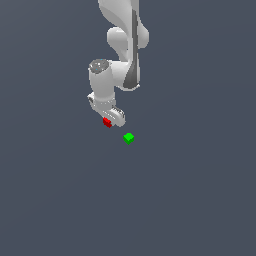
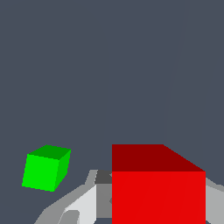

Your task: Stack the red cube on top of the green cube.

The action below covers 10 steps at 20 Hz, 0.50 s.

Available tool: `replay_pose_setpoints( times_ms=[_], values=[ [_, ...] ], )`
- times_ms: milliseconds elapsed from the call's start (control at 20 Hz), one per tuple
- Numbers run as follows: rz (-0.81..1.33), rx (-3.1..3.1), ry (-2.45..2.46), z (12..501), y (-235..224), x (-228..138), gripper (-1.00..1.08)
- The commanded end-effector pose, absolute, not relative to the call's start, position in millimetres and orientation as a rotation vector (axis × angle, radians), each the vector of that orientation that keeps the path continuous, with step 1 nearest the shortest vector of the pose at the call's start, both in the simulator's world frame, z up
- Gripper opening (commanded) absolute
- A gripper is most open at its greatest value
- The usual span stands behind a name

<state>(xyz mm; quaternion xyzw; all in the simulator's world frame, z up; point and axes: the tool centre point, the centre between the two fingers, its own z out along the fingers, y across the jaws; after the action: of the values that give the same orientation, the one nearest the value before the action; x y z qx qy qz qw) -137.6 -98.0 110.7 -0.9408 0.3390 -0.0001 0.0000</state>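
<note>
gripper (image 1: 109,121) clasps red cube (image 2: 158,186) | green cube (image 1: 128,138) apart | wrist: fingers (image 2: 83,203) flank red

plain grey floor (image 1: 60,200); green cube (image 1: 128,138) resting on it.

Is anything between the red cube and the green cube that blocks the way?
Nothing visible does. The red cube sits between the gripper's fingers, and only bare floor lies between it and the green cube.
</note>
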Motion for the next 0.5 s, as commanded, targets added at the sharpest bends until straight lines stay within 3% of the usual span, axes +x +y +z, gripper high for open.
replay_pose_setpoints(
  times_ms=[0,450],
  values=[
    [0.0,-2.955,1.063,104.5,-84.5,-132.3,-1.0],
    [0.0,-2.955,1.063,72.9,-18.4,-103.7,-1.0]
  ],
)
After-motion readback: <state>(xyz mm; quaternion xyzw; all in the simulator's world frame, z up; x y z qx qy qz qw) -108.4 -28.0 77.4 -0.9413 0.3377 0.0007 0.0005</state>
